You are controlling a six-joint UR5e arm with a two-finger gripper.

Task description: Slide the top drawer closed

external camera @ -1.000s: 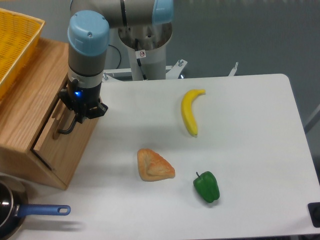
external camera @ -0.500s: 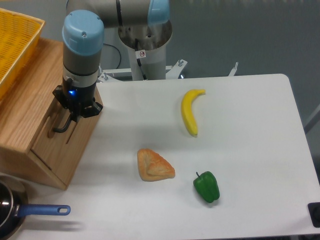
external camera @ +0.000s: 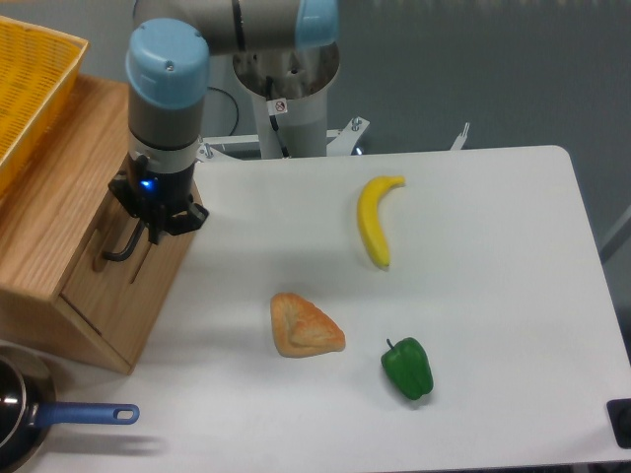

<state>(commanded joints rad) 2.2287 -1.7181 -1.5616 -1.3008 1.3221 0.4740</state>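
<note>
The top drawer (external camera: 148, 281) is a light-wood front with a black U-shaped handle (external camera: 118, 248). It sits flush in the wooden cabinet (external camera: 59, 212) at the table's left edge, with no gap showing. My gripper (external camera: 153, 232) hangs right over the drawer front's upper edge, just right of the handle, pointing down. The wrist and its black body hide most of the fingers, so their spread is unclear. A blue light glows on the wrist.
A yellow basket (external camera: 25, 84) rests on the cabinet top. A banana (external camera: 375, 222), a bread piece (external camera: 306, 325) and a green pepper (external camera: 407, 368) lie on the white table. A blue-handled pan (external camera: 59, 416) sits at the front left.
The drawer stood slightly out a second ago and has been pushed in flush. The gripper moved left with it, then shifted back a little to the right.
</note>
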